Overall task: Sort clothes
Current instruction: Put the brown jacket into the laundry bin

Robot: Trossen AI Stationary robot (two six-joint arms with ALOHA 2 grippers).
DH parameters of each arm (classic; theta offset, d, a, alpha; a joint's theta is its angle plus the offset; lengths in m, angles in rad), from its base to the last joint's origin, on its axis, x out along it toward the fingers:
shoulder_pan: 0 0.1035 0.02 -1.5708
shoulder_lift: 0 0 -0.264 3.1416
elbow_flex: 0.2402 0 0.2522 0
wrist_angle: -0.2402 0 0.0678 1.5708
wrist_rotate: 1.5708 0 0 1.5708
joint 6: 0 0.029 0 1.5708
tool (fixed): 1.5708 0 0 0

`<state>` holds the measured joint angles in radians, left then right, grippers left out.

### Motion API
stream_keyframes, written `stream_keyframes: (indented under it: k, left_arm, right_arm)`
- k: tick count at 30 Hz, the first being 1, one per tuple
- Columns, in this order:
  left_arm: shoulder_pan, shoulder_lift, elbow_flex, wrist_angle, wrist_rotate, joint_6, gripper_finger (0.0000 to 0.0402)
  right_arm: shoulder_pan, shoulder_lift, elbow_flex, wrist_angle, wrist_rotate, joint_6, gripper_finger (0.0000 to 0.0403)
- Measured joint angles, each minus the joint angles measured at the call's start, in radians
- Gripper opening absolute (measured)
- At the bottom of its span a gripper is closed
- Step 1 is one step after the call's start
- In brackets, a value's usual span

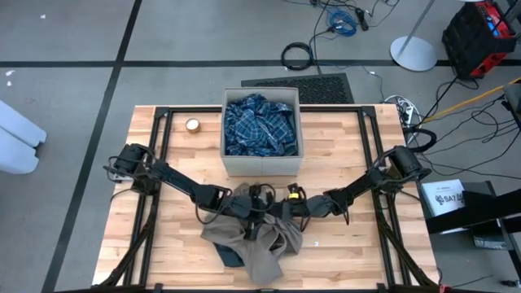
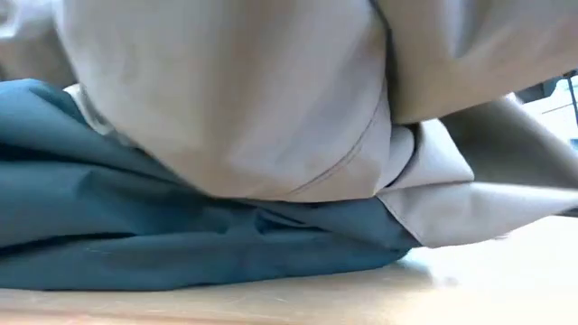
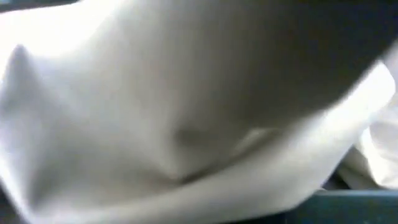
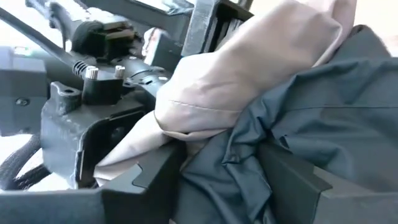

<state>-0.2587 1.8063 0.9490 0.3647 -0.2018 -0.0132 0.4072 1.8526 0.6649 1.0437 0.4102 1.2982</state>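
Note:
A tan-brown garment lies crumpled on a teal-grey shirt at the table's near middle; in the low view the tan garment rests on the teal-grey shirt, which lies on the tabletop. A blue plaid shirt fills the beige fabric box. Both grippers meet at the pile's far edge. My left gripper is buried in tan cloth, which hides its fingers. My right gripper has bunched teal-grey cloth between its fingers. My right gripper is half open, with a thick bunch of the teal-grey shirt between its two fingers, several folds together. It comes in low from the table's right side. The tan garment lies over the far side of the bunch.
The beige box stands just beyond the grippers at the table's far middle. A small roll of tape sits on the table left of the box. Bare wood lies to the right of the pile.

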Motion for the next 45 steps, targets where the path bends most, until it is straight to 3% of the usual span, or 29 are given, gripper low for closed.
stream_keyframes:
  k: [6,12,17,29,34,37,40,45]
  left_arm:
    - [-0.031,-0.090,0.004,-0.020,-0.018,0.081,0.0006]
    - [-0.039,-0.172,0.008,0.007,-0.024,0.133,0.0006]
    - [-0.040,-0.237,0.008,0.011,-0.030,0.160,0.0006]
    - [-0.053,-0.297,0.009,-0.080,-0.074,0.191,0.0006]
    - [-0.066,-0.308,0.009,-0.128,-0.094,0.207,0.0006]
    - [-0.057,-0.288,0.011,-0.076,-0.132,0.207,0.0006]
    - [-0.056,-0.270,0.011,-0.031,-0.079,0.230,0.0006]
    - [-0.061,-0.271,0.012,-0.094,-0.028,0.230,0.0006]
  right_arm:
    - [0.027,-0.001,-0.003,0.150,-0.042,-0.047,0.0199]
    - [0.029,-0.001,-0.008,0.378,-0.070,-0.202,0.0199]
    - [0.029,-0.006,-0.006,0.454,-0.081,-0.269,0.0199]
    - [0.030,-0.002,-0.008,0.316,-0.113,-0.277,0.0199]
    - [0.029,0.001,-0.009,0.304,-0.193,-0.278,0.0199]
    - [0.015,0.002,0.024,0.248,-0.278,-0.273,0.0199]
    - [0.002,0.002,0.076,0.161,-0.278,-0.296,0.0199]
    - [-0.002,0.003,0.131,0.161,-0.221,-0.418,0.0199]
